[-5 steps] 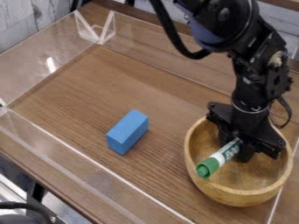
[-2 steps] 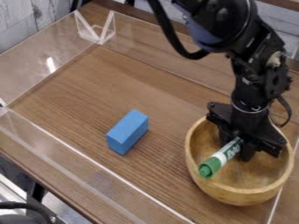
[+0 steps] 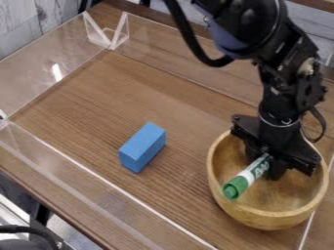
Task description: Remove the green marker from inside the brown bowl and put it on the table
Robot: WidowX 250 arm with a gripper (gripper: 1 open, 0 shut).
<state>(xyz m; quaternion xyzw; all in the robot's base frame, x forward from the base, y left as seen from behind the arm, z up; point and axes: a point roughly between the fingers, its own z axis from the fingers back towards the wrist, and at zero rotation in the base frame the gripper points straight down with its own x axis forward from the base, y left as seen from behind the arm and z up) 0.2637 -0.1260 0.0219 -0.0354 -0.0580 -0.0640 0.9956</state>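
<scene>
The green marker (image 3: 247, 178) lies inside the brown bowl (image 3: 235, 207) at the table's near right, its dark green cap toward the bowl's left rim. My gripper (image 3: 271, 159) points straight down into the bowl, its black fingers closed around the marker's white barrel at the upper end. The marker still rests low in the bowl, tilted. The wood-grain table (image 3: 131, 93) stretches out to the left.
A blue rectangular block (image 3: 143, 146) lies on the table left of the bowl. Low clear plastic walls (image 3: 53, 73) ring the tabletop, with a folded clear corner piece (image 3: 107, 34) at the back left. The black arm (image 3: 255, 39) rises above the bowl.
</scene>
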